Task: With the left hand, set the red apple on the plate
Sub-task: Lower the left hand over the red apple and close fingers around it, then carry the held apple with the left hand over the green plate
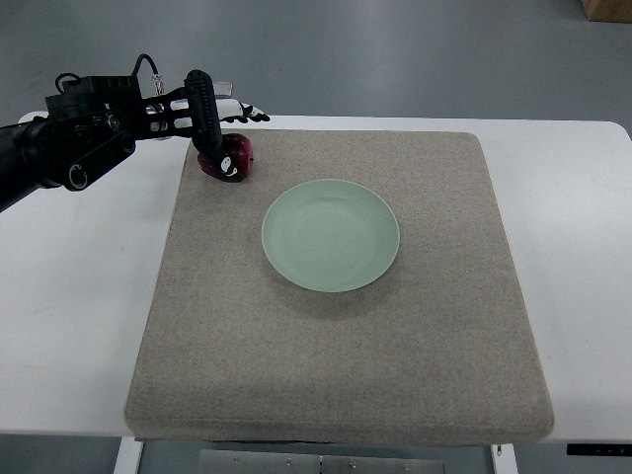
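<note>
A white counter [69, 326] fills most of the top view, with grey floor showing beyond its far edge. On it lies a large beige-grey fabric mat [336, 365], roughly square, covering the middle of the surface and reaching close to the near edge. Around the centre of the mat sits a pale green plate [296, 267], round, shallow and bare.

The black left arm [39, 158] enters from the picture's left edge at the far-left corner of the counter, cables looping above it. Its robot hand [202, 123] hangs over the mat's far-left corner, with long black fingers [205, 109] pointing down and open at the red apple [240, 156]. The fingers are not closed on the fruit, though the hand hides part of it, and the apple rests on the mat. The apple is near the plate's far-left rim but clearly apart from it, not on the plate.
</note>
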Controlling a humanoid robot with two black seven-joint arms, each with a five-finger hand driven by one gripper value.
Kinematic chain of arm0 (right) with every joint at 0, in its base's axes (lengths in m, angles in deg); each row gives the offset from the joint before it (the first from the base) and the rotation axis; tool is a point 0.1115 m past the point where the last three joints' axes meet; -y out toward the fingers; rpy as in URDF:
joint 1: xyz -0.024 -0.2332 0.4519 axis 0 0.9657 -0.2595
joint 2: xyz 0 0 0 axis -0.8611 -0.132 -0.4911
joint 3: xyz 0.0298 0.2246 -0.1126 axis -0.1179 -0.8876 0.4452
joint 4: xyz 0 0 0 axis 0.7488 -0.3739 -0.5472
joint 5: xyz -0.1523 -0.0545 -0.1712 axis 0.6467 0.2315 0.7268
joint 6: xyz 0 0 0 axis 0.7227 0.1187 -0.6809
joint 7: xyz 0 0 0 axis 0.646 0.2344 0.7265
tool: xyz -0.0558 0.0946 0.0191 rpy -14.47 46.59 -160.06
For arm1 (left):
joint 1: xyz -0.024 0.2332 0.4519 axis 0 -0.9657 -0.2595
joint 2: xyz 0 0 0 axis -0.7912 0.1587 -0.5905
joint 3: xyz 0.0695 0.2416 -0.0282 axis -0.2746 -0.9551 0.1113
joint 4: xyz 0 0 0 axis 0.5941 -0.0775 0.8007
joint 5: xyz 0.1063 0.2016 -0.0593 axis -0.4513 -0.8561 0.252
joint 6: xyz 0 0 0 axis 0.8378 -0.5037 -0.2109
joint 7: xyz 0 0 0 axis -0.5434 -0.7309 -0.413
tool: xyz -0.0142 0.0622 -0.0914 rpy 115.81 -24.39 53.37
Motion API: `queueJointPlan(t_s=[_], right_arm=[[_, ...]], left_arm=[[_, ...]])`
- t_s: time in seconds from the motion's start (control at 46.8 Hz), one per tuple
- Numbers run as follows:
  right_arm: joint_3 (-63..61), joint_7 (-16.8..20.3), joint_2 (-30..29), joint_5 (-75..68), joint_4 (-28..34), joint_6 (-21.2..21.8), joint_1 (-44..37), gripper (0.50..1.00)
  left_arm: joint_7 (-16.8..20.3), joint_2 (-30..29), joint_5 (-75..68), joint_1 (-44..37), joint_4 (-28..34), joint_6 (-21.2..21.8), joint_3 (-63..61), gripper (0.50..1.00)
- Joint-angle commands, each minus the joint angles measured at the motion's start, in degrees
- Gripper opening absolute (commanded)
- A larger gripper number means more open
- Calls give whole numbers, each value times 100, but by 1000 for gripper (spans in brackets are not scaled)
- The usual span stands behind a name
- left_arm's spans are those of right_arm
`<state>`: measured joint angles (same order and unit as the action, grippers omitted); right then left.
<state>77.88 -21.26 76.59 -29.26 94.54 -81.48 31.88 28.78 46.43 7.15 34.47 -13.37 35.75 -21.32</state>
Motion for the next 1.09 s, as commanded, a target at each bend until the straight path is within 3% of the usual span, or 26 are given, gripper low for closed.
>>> queueJointPlan(t_s=[0.0, 0.171, 0.449, 0.62, 0.748, 1.069], right_arm=[[0, 0, 0, 0, 0, 0, 1, 964], [0, 0, 0, 0, 0, 0, 1, 964], [0, 0, 0, 0, 0, 0, 1, 964], [0, 0, 0, 0, 0, 0, 1, 964], [0, 0, 0, 0, 0, 0, 1, 964], [0, 0, 0, 0, 0, 0, 1, 964]], left_arm=[[8, 1, -148, -10, 11, 43, 6, 969], [35, 9, -254, -88, 20, 140, -3, 969], [43, 45, -237, -124, 29, 404, -301, 898], [35, 97, -228, -115, 152, 457, -293, 795], [35, 115, -219, -141, 240, 764, -293, 714], [35, 150, -184, -141, 240, 835, -293, 707]])
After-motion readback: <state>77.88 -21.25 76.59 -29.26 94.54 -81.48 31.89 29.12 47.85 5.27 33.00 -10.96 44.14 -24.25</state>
